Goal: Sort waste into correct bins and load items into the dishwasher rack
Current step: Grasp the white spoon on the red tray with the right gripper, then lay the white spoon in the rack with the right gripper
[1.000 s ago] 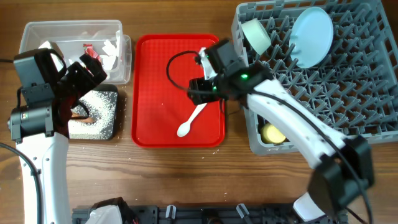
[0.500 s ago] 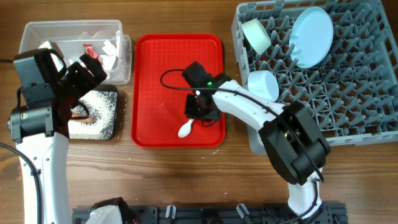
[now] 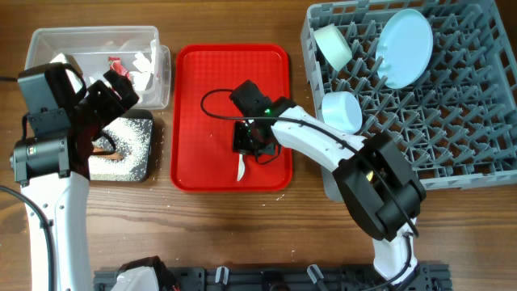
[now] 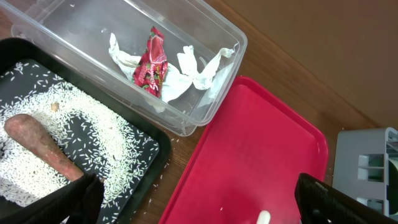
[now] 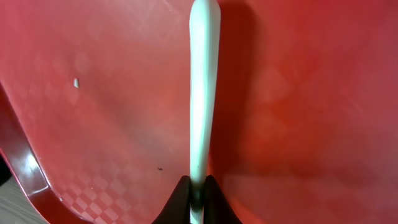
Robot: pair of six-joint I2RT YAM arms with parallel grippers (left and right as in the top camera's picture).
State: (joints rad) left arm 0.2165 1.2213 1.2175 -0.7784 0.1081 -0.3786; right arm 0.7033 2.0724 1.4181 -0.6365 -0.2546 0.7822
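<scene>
On the red serving tray [image 3: 202, 81] my right gripper [image 3: 252, 144] is shut on the handle of the white plastic spoon [image 3: 241, 169]. In the right wrist view the spoon [image 5: 204, 93] runs straight up from the right gripper [image 5: 196, 194], lying on the tray. My left gripper [image 4: 205, 208] hangs open above the bins with nothing in it. The clear tub [image 4: 214, 102] holds a red wrapper [image 4: 151, 62] and crumpled white paper [image 4: 199, 71]. White grains [image 4: 106, 134] and a carrot-like piece [image 4: 40, 146] lie in the black tray [image 4: 152, 155].
The grey dishwasher rack [image 3: 460, 129] fills the right side. In it stand a pale blue plate [image 3: 404, 47], a whitish bowl [image 3: 333, 47], a light blue bowl [image 3: 342, 111] and a yellow cup [image 3: 353, 172]. A few grains lie on the wood beside the black tray.
My right gripper dropped over the spoon and closed on its handle; the spoon swung round. The left arm has stayed still.
</scene>
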